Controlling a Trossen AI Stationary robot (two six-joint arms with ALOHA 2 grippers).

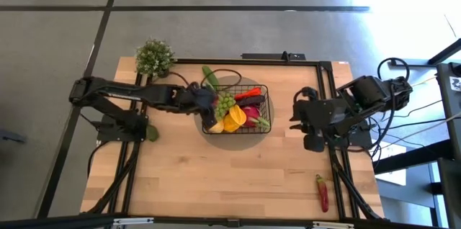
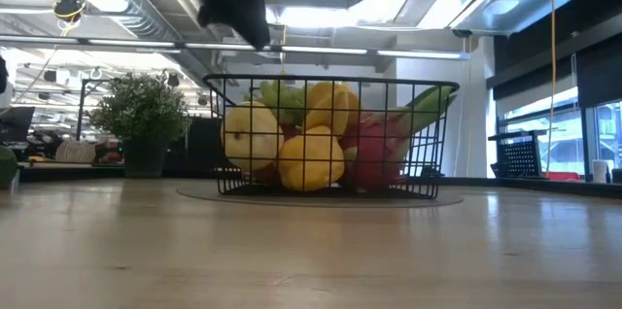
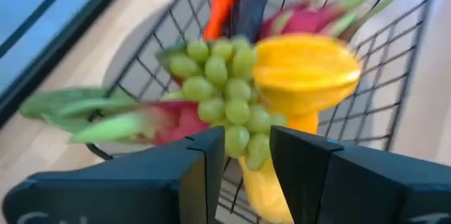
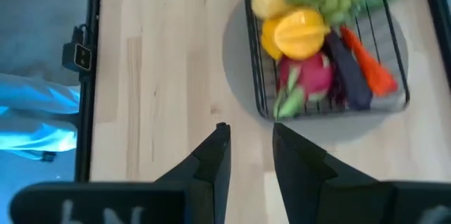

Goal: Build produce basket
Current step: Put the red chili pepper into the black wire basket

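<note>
One left gripper (image 3: 248, 152), fingers parted above loose green toy grapes (image 3: 227, 90) in the black wire-mesh basket (image 1: 265, 111): risk of snagging them on withdrawal

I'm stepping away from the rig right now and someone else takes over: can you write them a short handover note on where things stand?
Left pincer: over the basket's left edge, fingers parted above the green grapes, nothing held.
Right pincer: waiting right of the basket, slightly parted, empty.
Basket: mid-table on a round grey mat, holding grapes, yellow pepper, lemon, dragon fruit, carrot, eggplant; a red-pink item's green leafy top leans over its far-left rim.
Done: most produce is in.
Left: red chili lies at the table's near-right; a green item sits by the left arm's base.
</note>
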